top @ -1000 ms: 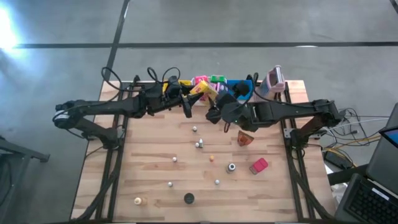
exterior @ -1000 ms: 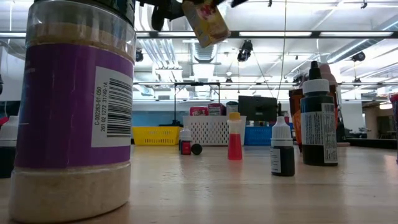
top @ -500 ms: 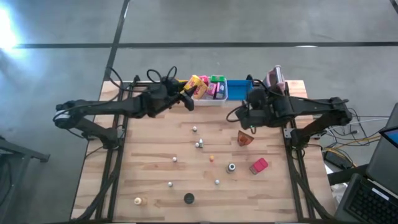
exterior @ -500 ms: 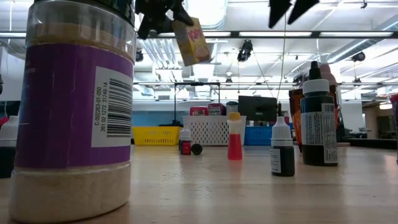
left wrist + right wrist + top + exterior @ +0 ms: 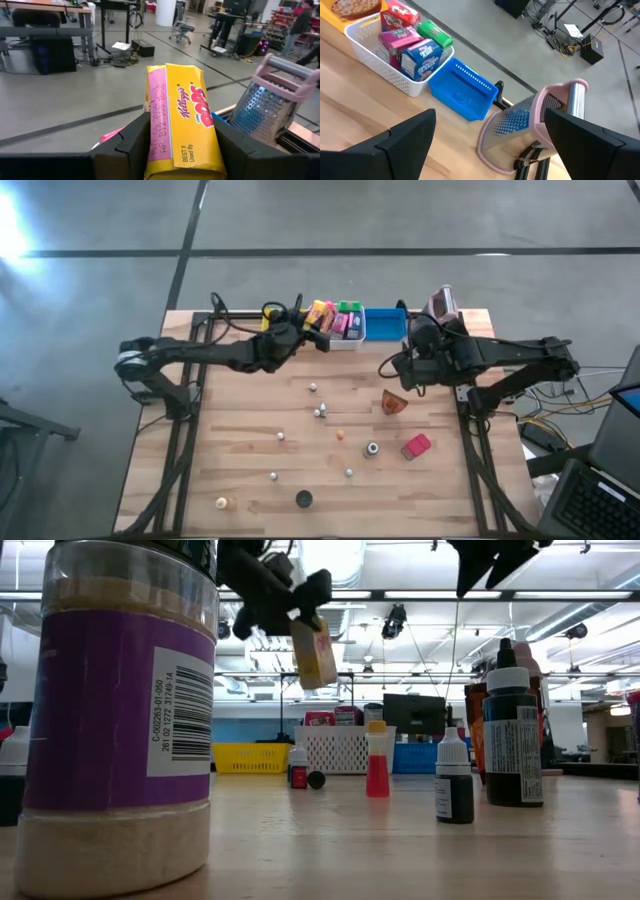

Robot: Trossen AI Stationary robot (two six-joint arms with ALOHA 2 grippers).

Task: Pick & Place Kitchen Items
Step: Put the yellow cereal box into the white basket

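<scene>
Table [image 5: 240, 470], wood top, bins ranged along the far edge; white basket [image 5: 345, 340] in the middle of that row, already holding several small cereal boxes, blue bin [image 5: 385, 325] touching its right side, yellow bin [image 5: 245, 757] partly hidden by the left arm in the high view; pink grater [image 5: 441, 306] upright at the far right corner.

Left gripper [image 5: 312, 338] closed on the yellow cereal box [image 5: 185, 125], carried high in the air at the near left rim of the white basket; box pinched flat between both fingers, upright, label outward.

Judgement, step in hand: placing this box into the white basket; best to carry it on over a free patch among the boxes, lower it until it is inside the rim, then release; dropping from height risks a bounce off the packed boxes or the rim.

Right gripper [image 5: 408, 370] open wide, empty, hovering near the blue bin and the grater; it should keep off while the left arm works.

Room: far edge of the table sits just behind the bins, so overshoot loses the box to the floor; the open middle holds a brown packet [image 5: 394, 403], a red packet [image 5: 416, 446] and scattered small bottles [image 5: 320, 412], well apart from the basket.
</scene>
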